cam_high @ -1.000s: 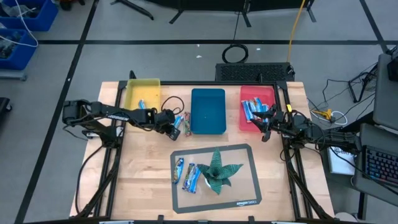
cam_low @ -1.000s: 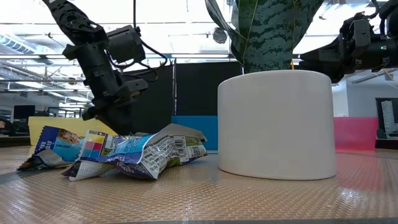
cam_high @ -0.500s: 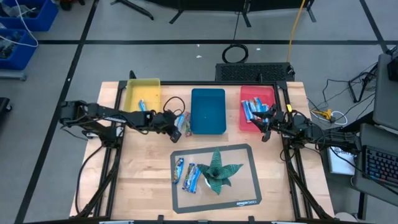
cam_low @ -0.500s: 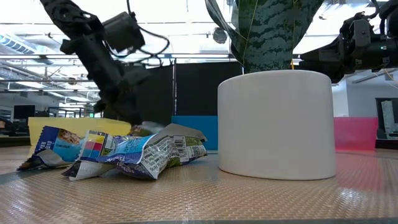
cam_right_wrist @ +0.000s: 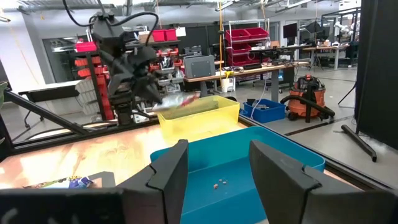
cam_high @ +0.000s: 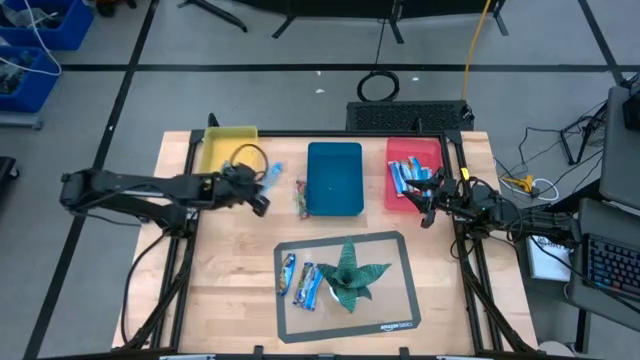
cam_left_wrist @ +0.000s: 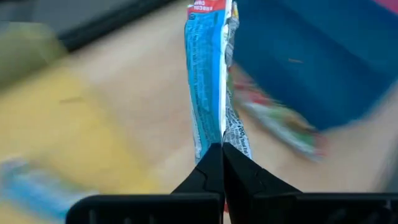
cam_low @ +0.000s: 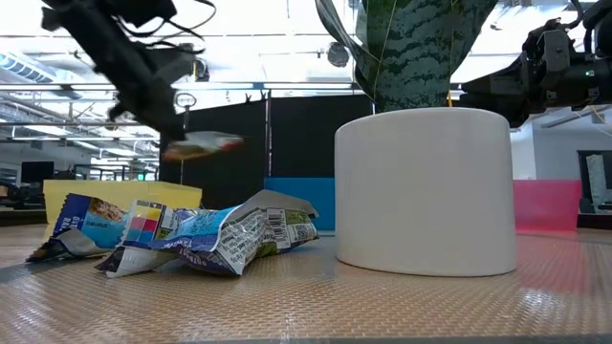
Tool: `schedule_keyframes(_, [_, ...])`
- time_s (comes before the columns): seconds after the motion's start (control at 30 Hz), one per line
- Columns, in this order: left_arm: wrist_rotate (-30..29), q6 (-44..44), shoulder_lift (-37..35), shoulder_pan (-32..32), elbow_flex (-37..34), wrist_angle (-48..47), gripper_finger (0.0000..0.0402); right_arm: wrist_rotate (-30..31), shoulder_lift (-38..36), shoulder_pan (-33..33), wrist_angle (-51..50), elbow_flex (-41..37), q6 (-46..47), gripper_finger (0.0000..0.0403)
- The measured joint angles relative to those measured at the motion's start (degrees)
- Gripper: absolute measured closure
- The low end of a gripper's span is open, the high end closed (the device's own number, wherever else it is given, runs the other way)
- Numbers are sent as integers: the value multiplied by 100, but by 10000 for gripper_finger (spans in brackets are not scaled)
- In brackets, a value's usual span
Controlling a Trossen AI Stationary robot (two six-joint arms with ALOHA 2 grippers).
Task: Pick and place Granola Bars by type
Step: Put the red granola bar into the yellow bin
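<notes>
My left jaws (cam_left_wrist: 221, 152) grip a blue bar (cam_left_wrist: 208, 81) in the air near the yellow tray (cam_high: 228, 146). Several bars sit in the red tray (cam_high: 413, 150), where my right jaws (cam_right_wrist: 214, 171) wait parted; one lies by the blue tray (cam_high: 334, 178), more on the mat (cam_high: 345, 285)

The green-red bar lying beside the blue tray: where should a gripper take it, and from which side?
Probably from above, at the green-red bar's end nearer the mat: it lies flat, lengthwise close along the blue tray's wall, leaving little finger room between.
</notes>
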Motion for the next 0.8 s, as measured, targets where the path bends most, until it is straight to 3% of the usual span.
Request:
schedule_keyframes(0.1, [-728, -321, -520, 120, 0, -728, 401, -1, 0, 0, 0, 1, 0, 243])
schedule_keyframes(0.23, [-999, -806, -974, 550, 0, -1418, 401, -2, 0, 0, 1, 1, 0, 243])
schedule_keyframes(0.43, [-527, -1343, -901, 1621, -36, -2319, 401, -1, 0, 0, 0, 1, 0, 243])
schedule_keyframes(0.63, [-213, -1112, -605, 2494, -261, -2276, 399, -2, 0, 0, 0, 0, 0, 243])
schedule_keyframes(0.8, [135, -1058, -373, 2825, -447, -2233, 395, -2, 0, -1, -1, -1, 0, 243])
